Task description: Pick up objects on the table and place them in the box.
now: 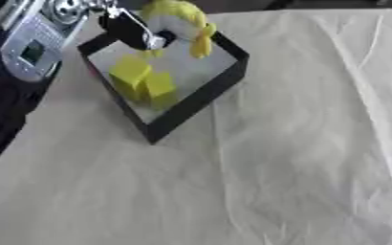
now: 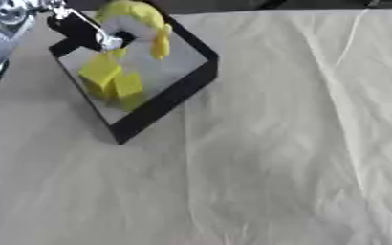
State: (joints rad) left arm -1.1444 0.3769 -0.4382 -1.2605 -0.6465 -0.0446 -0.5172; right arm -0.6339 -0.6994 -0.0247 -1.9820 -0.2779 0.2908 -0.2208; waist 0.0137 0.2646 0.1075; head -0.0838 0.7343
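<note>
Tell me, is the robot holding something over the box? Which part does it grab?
The left hand seems to hold a yellow and white soft toy by its near side, above the black box. The exact grip cannot be told.

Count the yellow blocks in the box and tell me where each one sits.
2. One yellow block sits toward the box's left side; the second yellow block touches it, nearer the box's near corner. The left hand covers the far corner, so more may be hidden.

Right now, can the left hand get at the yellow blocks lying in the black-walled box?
Probably yes: the left hand hangs over the black-walled box, holding a yellow plush toy. The yellow blocks lie uncovered below, but the toy occupies the hand.
</note>
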